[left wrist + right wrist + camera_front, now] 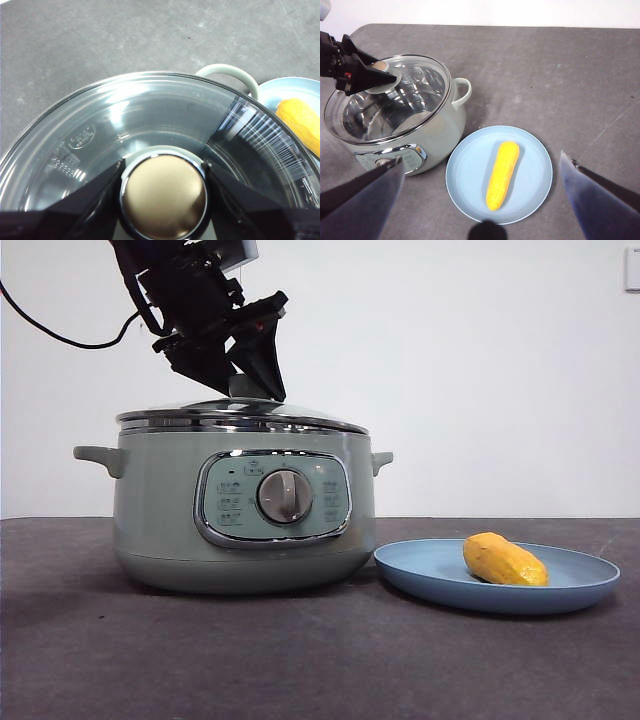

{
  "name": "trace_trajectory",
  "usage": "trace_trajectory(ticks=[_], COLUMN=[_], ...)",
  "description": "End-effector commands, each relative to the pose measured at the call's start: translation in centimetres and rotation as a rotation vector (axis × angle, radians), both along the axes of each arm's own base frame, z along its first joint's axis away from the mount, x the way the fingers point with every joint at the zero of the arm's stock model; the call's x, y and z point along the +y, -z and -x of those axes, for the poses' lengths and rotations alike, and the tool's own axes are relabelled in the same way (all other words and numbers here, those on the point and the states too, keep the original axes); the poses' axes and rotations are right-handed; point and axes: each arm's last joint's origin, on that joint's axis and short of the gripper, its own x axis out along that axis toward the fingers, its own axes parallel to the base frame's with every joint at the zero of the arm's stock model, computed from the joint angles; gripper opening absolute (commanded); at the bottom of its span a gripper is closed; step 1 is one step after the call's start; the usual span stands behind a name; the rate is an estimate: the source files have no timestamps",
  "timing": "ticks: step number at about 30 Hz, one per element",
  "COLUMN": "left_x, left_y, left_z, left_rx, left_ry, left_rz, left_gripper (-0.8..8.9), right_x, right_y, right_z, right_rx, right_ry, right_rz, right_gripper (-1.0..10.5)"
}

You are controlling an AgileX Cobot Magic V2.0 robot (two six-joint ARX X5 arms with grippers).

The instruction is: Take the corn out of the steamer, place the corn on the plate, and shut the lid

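Observation:
The corn [503, 560] lies on the light-blue plate [420, 570], right of the sage-green steamer [160, 500]. The glass lid [240, 415] sits on the steamer's rim. My left gripper [255, 380] comes down from the upper left, its jaws closed against both sides of the lid's knob [164, 197]. In the left wrist view the lid [150, 110] fills the frame, with the corn [300, 122] at the edge. My right gripper [480, 162] is open and empty, high above the plate [470, 170] and corn [502, 172].
The dark grey table [300, 660] stretches in front of the pot and plate. A white wall stands behind. The steamer's side handle [462, 90] points toward the plate. A black cable [50, 330] hangs from the left arm.

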Motion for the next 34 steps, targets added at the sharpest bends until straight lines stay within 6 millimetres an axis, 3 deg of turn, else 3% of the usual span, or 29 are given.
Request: trace_trajectory(ticks=[1,19,26,30,34], left_x=[-0.2,-0.3,0.0,0.1,0.1], left_y=[2.2,1.9,0.6,-0.6,-1.6], left_z=[-0.3,-0.5,-0.2,0.0,0.1], left_rx=[0.083,0.042,-0.002,-0.035,-0.033], left_ry=[-0.006,-0.010,-0.013,-0.013,-0.013], left_rz=[-0.037,-0.015,0.004,0.020,0.020], left_gripper=[3.48,3.54,3.56,4.72,4.82], right_x=[0.1,0.0,0.0,0.0,0.0], right_y=[0.2,0.4,0.4,0.4,0.4], right_z=[-0.1,0.0,0.0,0.0,0.0], right_rx=[0.005,0.026,0.025,0.024,0.022], right_ry=[-0.003,-0.005,-0.006,-0.007,-0.010], right_rz=[-0.002,0.009,0.011,0.012,0.017], right_gripper=[6.0,6.0,6.0,6.0,6.0])
